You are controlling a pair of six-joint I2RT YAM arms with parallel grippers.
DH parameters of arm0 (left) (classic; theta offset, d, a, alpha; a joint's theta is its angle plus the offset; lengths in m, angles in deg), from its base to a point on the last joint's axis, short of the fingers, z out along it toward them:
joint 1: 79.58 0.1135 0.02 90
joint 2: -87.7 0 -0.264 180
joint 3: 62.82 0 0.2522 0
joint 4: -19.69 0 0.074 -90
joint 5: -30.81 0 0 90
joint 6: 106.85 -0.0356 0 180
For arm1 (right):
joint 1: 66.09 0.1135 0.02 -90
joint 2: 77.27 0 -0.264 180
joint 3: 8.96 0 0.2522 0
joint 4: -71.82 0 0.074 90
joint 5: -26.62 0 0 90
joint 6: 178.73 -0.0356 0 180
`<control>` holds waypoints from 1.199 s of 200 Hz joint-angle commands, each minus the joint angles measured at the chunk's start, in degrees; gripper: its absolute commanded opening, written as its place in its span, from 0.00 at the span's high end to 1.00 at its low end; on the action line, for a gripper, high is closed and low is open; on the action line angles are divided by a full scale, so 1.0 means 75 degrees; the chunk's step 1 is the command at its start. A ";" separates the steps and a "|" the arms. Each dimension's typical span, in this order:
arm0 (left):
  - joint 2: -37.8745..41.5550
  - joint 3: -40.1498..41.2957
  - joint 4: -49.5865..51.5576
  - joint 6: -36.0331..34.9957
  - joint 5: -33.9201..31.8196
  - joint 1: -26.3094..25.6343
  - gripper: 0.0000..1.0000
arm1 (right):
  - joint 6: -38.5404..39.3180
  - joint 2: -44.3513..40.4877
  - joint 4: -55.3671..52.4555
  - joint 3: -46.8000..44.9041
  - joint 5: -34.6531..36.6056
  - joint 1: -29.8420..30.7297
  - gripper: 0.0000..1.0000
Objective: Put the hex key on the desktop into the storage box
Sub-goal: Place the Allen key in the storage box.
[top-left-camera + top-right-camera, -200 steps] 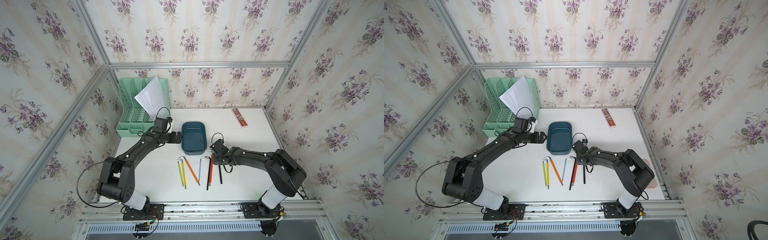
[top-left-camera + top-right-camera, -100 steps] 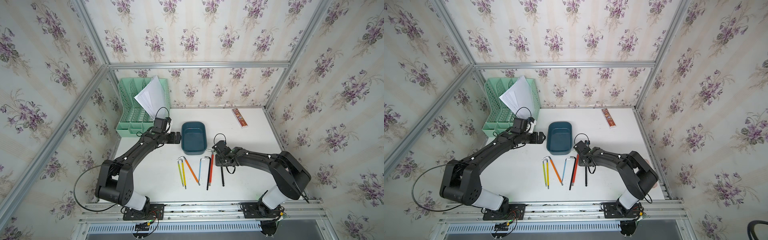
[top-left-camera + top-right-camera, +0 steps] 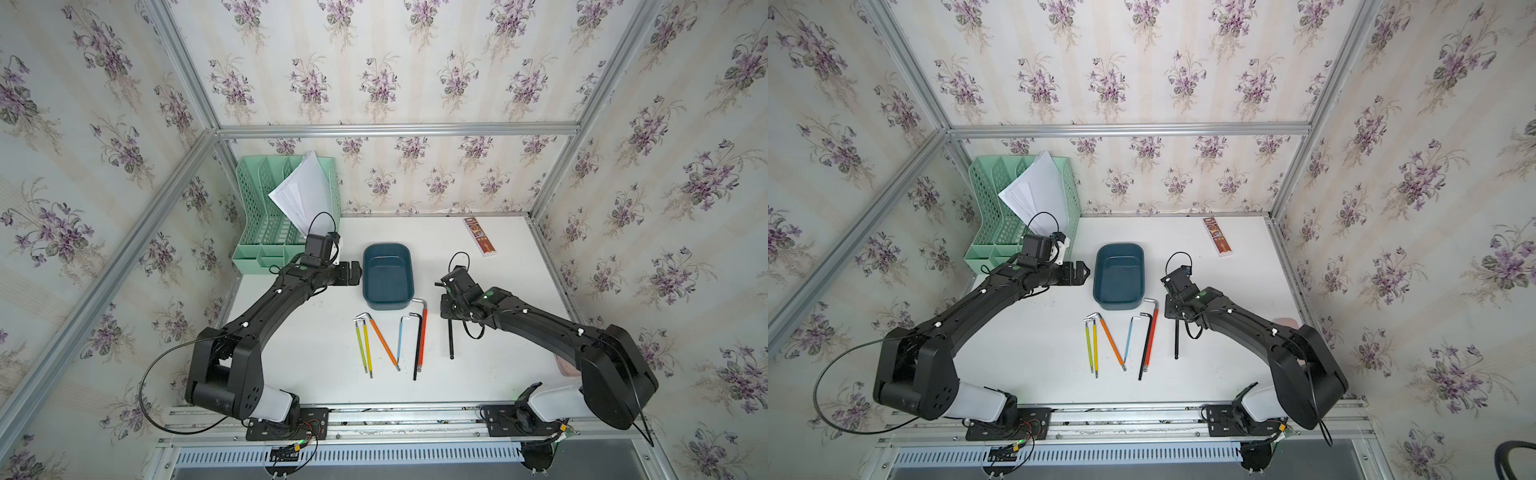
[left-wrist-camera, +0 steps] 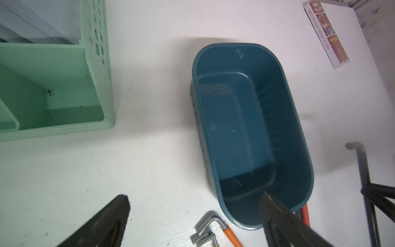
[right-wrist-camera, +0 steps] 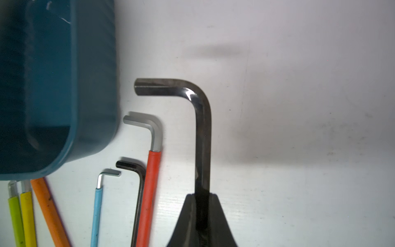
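Clamping one hex key (image 5: 202,132), right tool (image 5: 202,197), six other keys (image 3: 422,338), one storage box (image 3: 386,274)

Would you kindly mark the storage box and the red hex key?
storage box (image 3: 386,276), in a top view, bare floor.
red hex key (image 3: 422,336), in a top view, red sleeve.

Both top views look steeply down on the whole desktop (image 3: 436,232) from the robot's side, while each wrist camera hovers close, both sharing the storage box (image 4: 284,119).
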 commanded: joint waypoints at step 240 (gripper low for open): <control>-0.1194 -0.0655 -0.0542 -0.0245 -0.0073 0.0103 0.01 | 0.0842 0.4081 0.0571 0.5971 -0.2692 -0.0483 1.00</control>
